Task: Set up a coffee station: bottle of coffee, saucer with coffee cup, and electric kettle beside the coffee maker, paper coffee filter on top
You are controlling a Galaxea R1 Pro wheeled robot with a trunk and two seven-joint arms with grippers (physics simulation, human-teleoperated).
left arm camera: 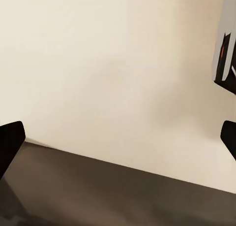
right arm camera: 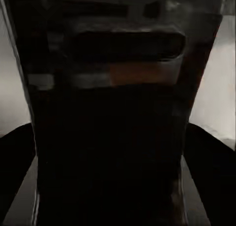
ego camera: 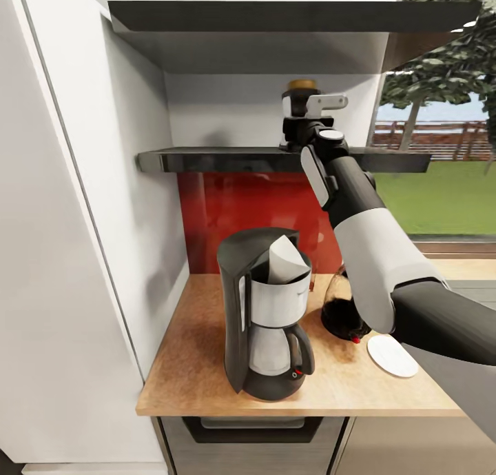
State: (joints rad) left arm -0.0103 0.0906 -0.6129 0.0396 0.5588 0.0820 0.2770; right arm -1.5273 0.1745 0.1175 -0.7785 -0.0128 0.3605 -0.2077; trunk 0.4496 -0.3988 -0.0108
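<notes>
On the kitchen shelf (ego camera: 220, 159), the bottle of coffee (ego camera: 302, 86) shows its gold lid above my right gripper (ego camera: 297, 115). In the right wrist view the dark bottle of coffee (right arm camera: 110, 88) sits between both fingers (right arm camera: 14, 159), which press its sides. The coffee maker (ego camera: 265, 316) stands on the kitchen countertop (ego camera: 193, 365) with the paper coffee filter (ego camera: 286, 260) on top. To its right are the electric kettle (ego camera: 339, 308), partly behind my right arm, and the saucer (ego camera: 391, 356). My left gripper (left arm camera: 118, 142) is open, facing a cream wall. The coffee cup is out of view.
An upper black shelf (ego camera: 275, 14) hangs above the lower one. A white tall cabinet (ego camera: 62, 254) bounds the countertop on the left. A red backsplash (ego camera: 241, 206) is behind the coffee maker, and a window (ego camera: 441, 165) lies to the right.
</notes>
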